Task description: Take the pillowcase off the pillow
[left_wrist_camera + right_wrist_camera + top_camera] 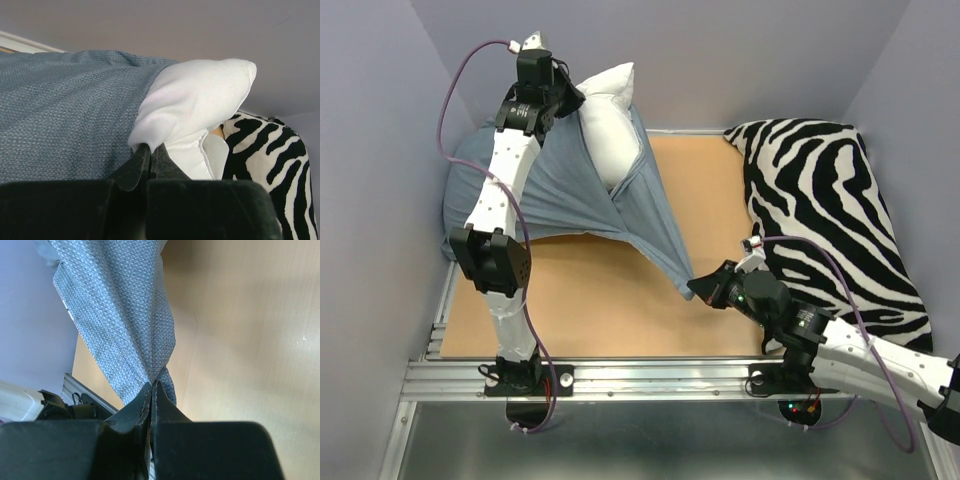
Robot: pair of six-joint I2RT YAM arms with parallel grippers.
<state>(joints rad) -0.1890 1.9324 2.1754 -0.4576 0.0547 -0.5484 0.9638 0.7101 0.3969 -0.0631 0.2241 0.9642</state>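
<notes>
while the left end effector (150, 152) is clenched on a corner of the white pillow (610, 120) at the far-left, the right end effector (151, 387) is pinched tight on an edge of the pillowcase (570, 190), low over the tabletop (620, 320) near centre. the case is drawn taut on a diagonal btwn them. the pillow's bare end pokes out by the left arm, and the fabric tail runs down-right to the right arm. the rest of the case is bunched at far-left; can't tell how much pillow is inside. prob the pull goes along that diagonal, w/ the right arm hauling near-right and the left anchoring. the zebra cushion (830, 200) sits just beside the right wrist and may crowd it.
</notes>
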